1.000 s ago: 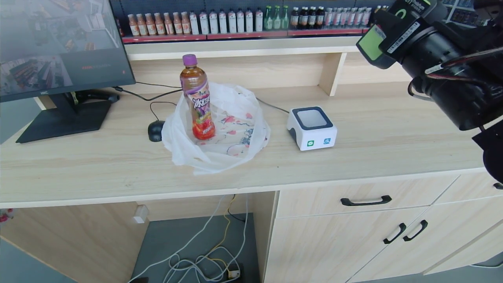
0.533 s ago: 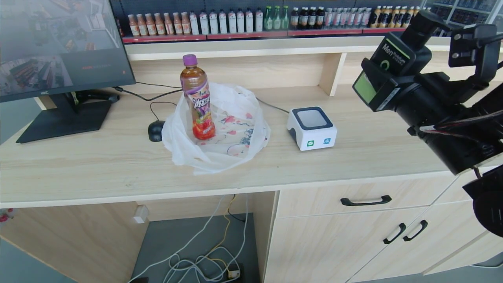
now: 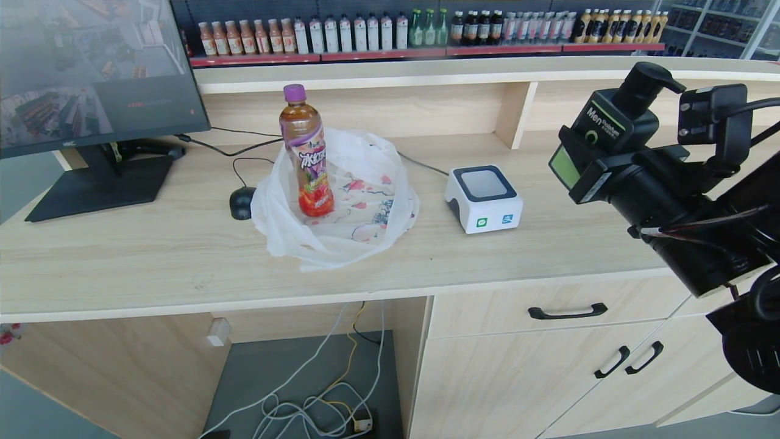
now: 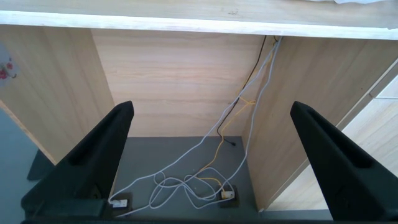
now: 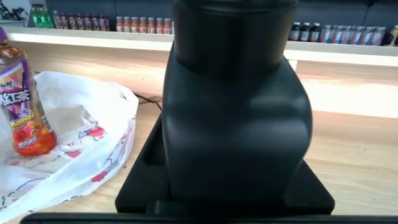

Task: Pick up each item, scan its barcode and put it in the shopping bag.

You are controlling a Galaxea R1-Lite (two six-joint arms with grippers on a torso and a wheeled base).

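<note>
Head overlooks the counter [image 3: 579,183]; right wrist shares its shopping bag [image 3: 365,201], closer.

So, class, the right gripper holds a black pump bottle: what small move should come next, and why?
Probably carry the black pump bottle, held in the right gripper, left and down over the scanner. It hangs to the scanner's right, above the counter, so it is likely unscanned; the shopping bag comes after.

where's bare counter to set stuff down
Widest bare stretch: counter right of the scanner, near the held pump bottle. Also the front strip before the shopping bag and beside the monitor stand. Crowded: mouse beside the bag, cables behind it.
</note>
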